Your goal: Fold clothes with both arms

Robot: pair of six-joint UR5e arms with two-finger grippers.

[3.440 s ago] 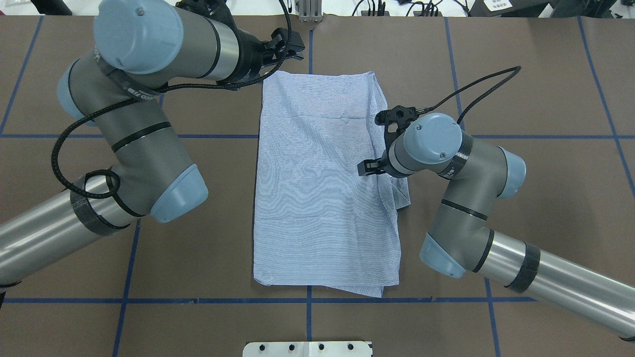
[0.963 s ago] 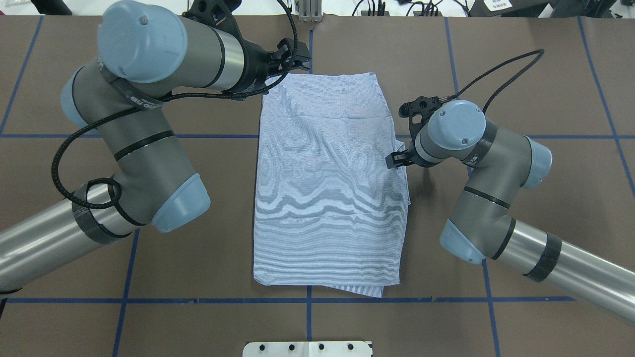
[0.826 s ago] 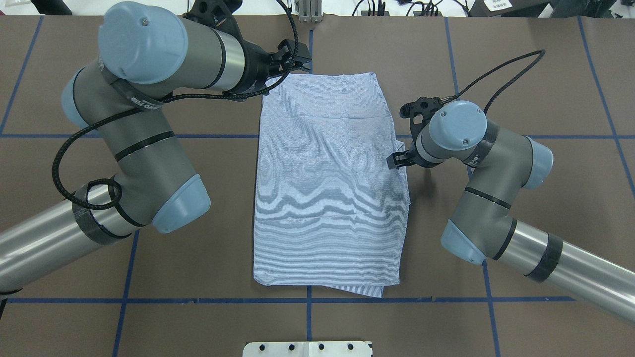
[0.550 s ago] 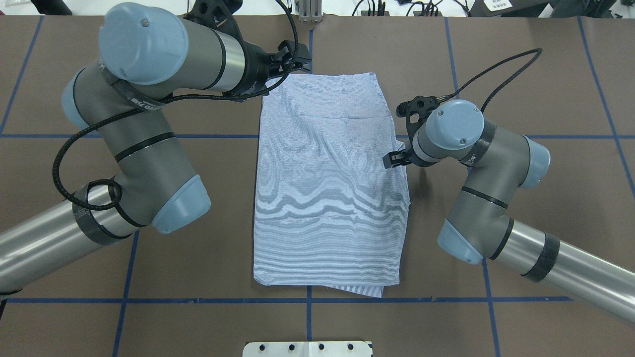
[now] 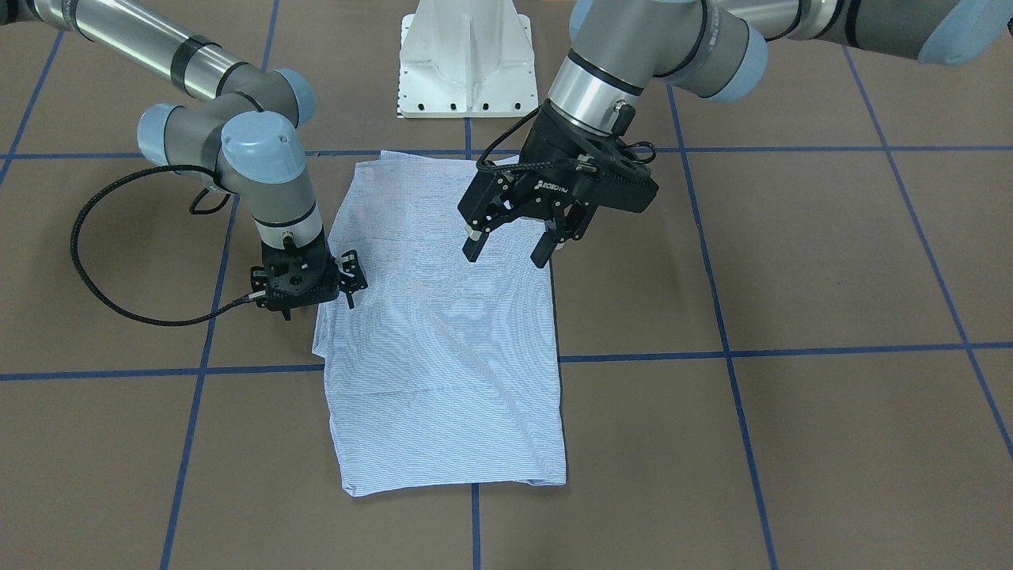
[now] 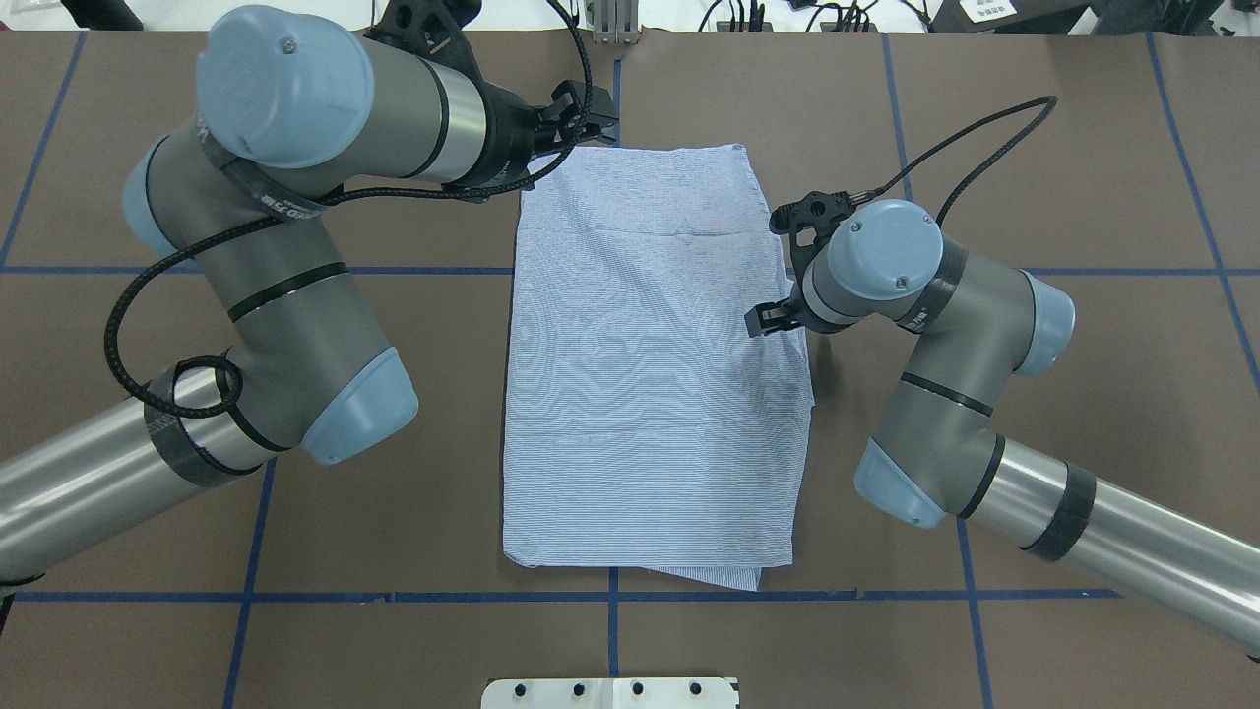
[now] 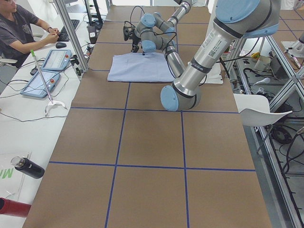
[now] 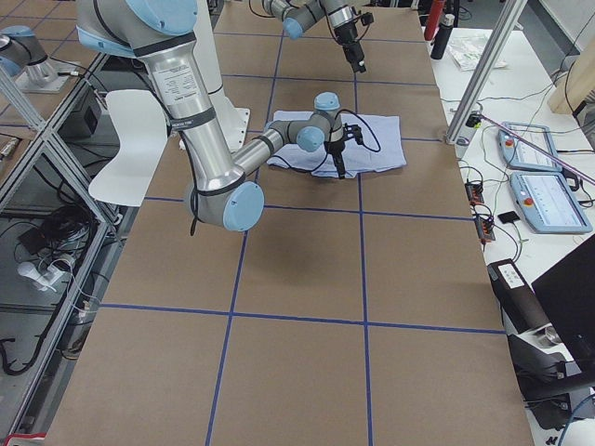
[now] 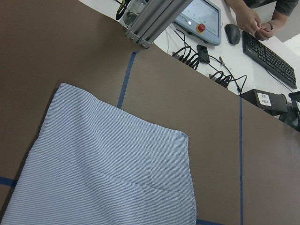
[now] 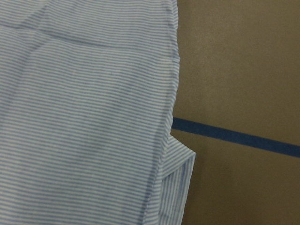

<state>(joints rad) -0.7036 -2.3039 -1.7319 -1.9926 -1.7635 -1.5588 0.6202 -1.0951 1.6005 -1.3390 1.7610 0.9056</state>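
The striped shirt (image 5: 443,348) lies folded into a long flat rectangle on the brown table; it also shows in the overhead view (image 6: 640,374) and both wrist views (image 9: 108,178) (image 10: 84,117). My left gripper (image 5: 507,252) is open and empty. It hovers above the shirt's far left corner (image 6: 589,113). My right gripper (image 5: 316,307) points straight down, low at the shirt's right edge about mid-length (image 6: 756,323). Its jaws look open with nothing held. A small folded flap of the shirt sticks out at that edge (image 10: 180,164).
The white pedestal base (image 5: 467,63) stands at the near table edge. Blue tape lines (image 6: 394,597) grid the table. An aluminium post (image 9: 145,23), control tablets and an operator (image 7: 19,28) are beyond the far edge.
The right gripper went right to the shirt's edge and the bunched edge flattened. In the last second it slid a little back left. The left gripper shifted slightly right, then held still.
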